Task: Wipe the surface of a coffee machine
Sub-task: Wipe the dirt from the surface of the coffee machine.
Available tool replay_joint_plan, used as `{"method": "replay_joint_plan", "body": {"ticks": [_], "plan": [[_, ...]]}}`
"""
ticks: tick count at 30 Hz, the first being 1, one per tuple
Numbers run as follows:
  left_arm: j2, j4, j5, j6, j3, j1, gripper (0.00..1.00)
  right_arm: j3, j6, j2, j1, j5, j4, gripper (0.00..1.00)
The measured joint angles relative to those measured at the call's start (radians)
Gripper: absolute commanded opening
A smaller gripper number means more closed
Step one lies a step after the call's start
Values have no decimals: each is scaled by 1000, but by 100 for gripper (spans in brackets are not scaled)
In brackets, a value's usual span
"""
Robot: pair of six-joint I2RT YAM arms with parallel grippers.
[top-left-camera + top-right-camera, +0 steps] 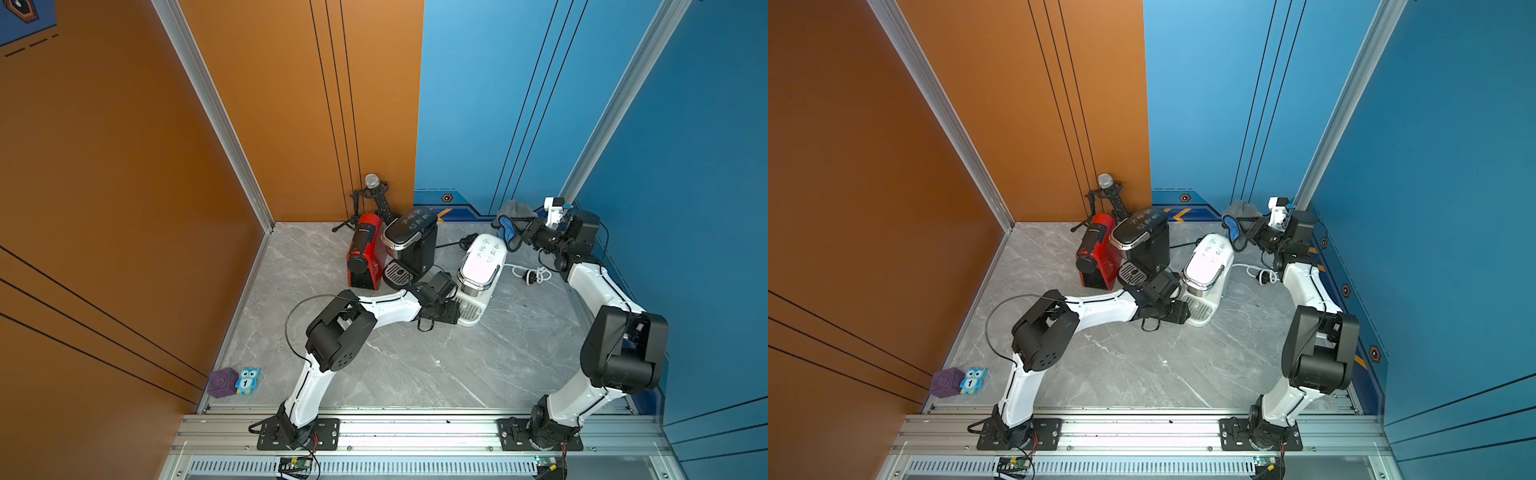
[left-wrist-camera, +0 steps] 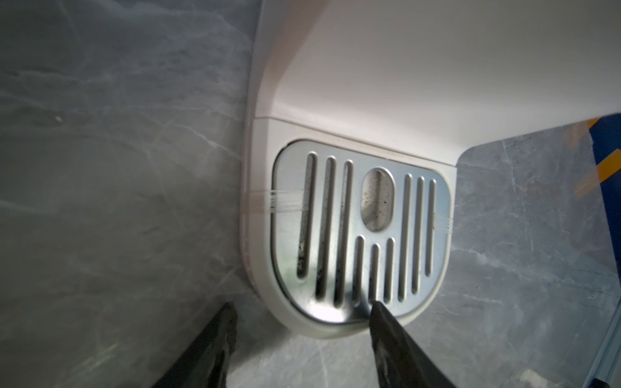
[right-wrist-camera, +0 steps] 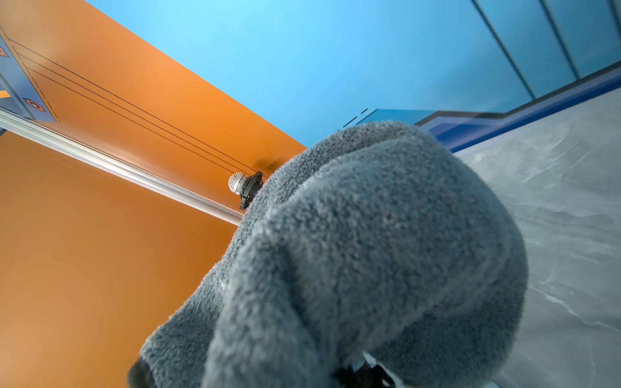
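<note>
At the back of the marble table (image 1: 415, 365), the white coffee machine (image 1: 481, 266) stands just beside a black coffee machine (image 1: 411, 245). The left gripper (image 2: 302, 310) sits at its drip tray (image 2: 359, 235), jaws apart, one fingertip over the tray's edge. The right gripper (image 1: 524, 230), raised near the white machine's rear, is clamped on a grey cloth (image 3: 369, 252).

A "1" stands on the blue owl (image 1: 247, 380), well apart from the left pincer (image 1: 459, 312), back toward its arm's base. The white machine (image 1: 482, 266) just beside that pincer bears button icons, as does the black machine (image 1: 415, 218) near it. The red machine (image 1: 365, 249) has lettering too small to read.
</note>
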Motion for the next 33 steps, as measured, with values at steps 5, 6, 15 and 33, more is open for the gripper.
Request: {"method": "replay_joint_plan", "body": {"ticks": [5,6,15,33], "plan": [[0,0,0,0,0,0,64,44,-15,109,3,-84,-72,8],[0,0,0,0,0,0,64,55,-31,127,4,-95,-102,8],[-2,-7,4,0,-1,0,64,255,-328,317,23,-175,-504,5],[-5,-8,7,9,-3,0,64,358,-684,481,56,-65,-974,2]]}}
